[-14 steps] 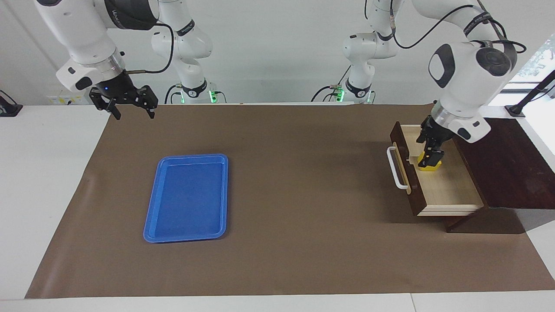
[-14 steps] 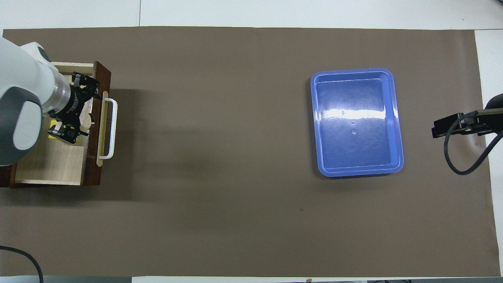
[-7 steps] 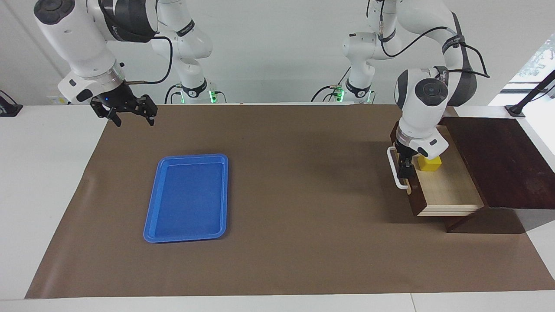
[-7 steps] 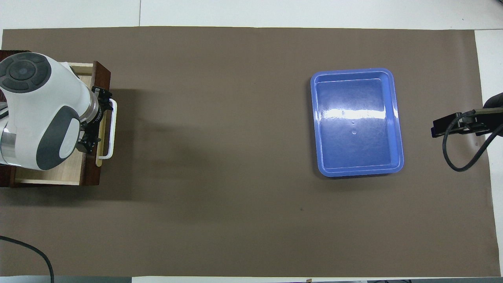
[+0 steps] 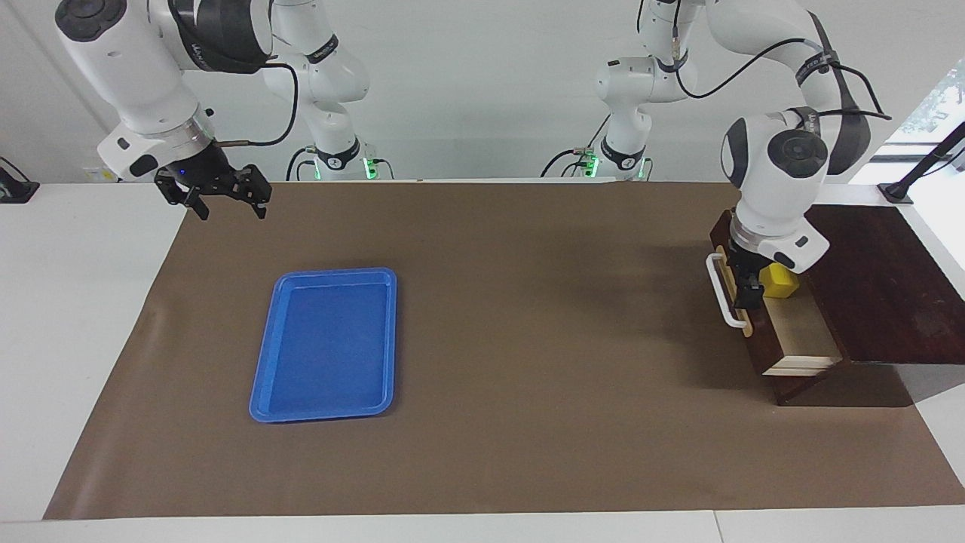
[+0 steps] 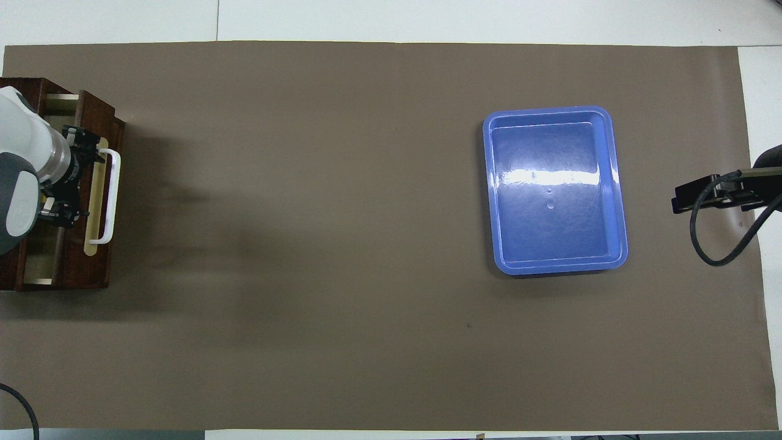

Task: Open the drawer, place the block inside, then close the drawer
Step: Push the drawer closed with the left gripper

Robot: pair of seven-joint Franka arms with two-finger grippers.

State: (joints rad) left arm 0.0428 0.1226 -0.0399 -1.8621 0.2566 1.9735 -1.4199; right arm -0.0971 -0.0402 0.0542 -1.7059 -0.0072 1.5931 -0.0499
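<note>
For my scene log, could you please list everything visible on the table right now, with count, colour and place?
Drawer: one, dark brown with a white bar handle, partly open, in a dark wooden box at the left arm's end of the table.
Block: one, yellow, inside the drawer.
Tray: one, blue, toward the right arm's end.
Table cover: one, brown, under everything.
Left gripper: black, at the drawer's front panel, beside the handle.
Right gripper: black, open, waiting over the table's edge at its own end.
</note>
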